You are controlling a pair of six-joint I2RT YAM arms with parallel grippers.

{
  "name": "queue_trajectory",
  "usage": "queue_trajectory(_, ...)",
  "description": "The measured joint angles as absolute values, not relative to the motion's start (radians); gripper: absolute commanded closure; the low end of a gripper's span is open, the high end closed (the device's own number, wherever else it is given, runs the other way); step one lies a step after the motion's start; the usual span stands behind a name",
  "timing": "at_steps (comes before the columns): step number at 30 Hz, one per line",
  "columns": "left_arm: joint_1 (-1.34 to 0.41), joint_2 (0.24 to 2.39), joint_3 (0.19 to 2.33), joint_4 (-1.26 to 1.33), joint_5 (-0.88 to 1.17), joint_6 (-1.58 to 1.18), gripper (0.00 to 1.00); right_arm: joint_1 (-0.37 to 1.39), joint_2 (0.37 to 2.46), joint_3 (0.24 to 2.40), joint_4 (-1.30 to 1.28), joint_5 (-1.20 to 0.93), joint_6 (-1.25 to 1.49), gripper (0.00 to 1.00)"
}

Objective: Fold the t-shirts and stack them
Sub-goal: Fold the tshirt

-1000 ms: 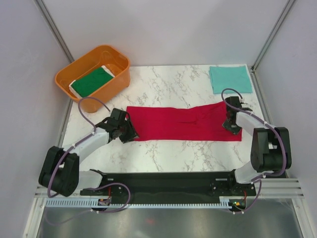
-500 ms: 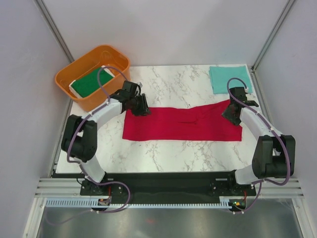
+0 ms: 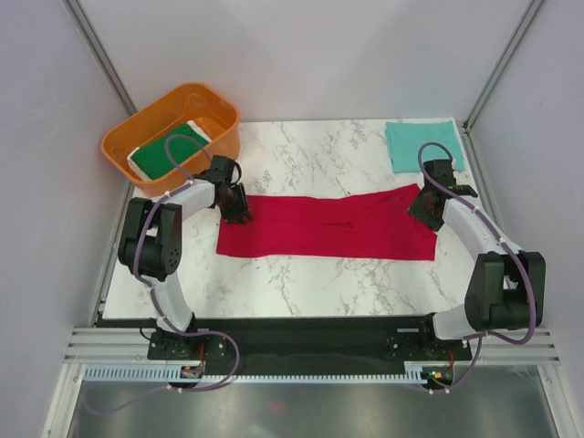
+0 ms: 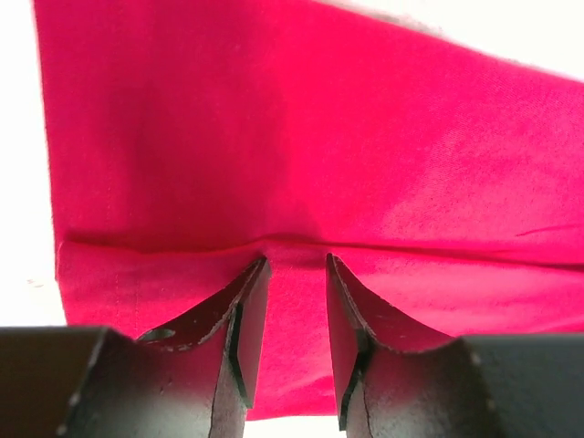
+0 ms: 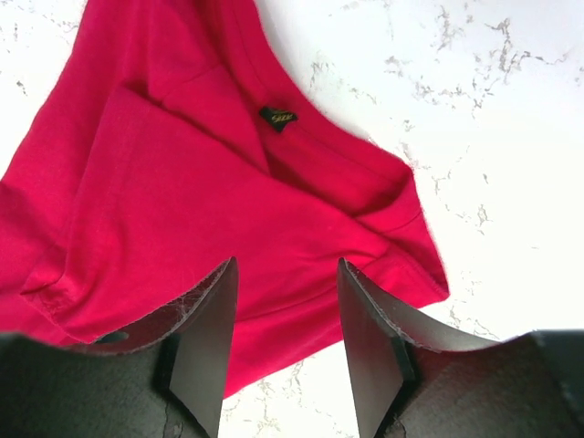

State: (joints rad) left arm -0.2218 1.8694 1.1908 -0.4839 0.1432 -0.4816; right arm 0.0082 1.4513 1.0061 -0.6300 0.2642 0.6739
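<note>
Top external view: bright red cloth t-shirt (image 3: 328, 228) lies flat as a long strip just beside the orange plastic tub (image 3: 137, 117).
We reckon the left gripper (image 3: 235, 205) and right gripper (image 3: 422, 205) sit at opposite ends to lift both together. Both have jaws apart, nothing pinched. The long axis runs sideways away from the tub, hem end nearest it, collar label end farthest.

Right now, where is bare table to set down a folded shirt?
Bare table: the strip between the red t-shirt and the near edge; the back middle between the orange tub and the teal t-shirt. Crowded: the red t-shirt's ends, under the left gripper and right gripper.
</note>
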Motion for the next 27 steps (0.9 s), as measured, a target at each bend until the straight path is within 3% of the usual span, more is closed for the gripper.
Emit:
queue_trajectory(10,-0.091,1.688,0.962,-0.451,0.109,-0.566,0.57,0.027,1.487,1.035,-0.652,0.231,0.804,0.44)
queue_trajectory(18,-0.036,1.464,0.775,-0.521,-0.039,-0.659,0.54,0.204,1.677,1.170,-0.659,0.221,0.908,0.43)
queue_trajectory(27,-0.017,1.287,0.876,-0.633,-0.121,-0.689,0.53,0.267,1.811,1.187,-0.658,0.229,1.027,0.43)
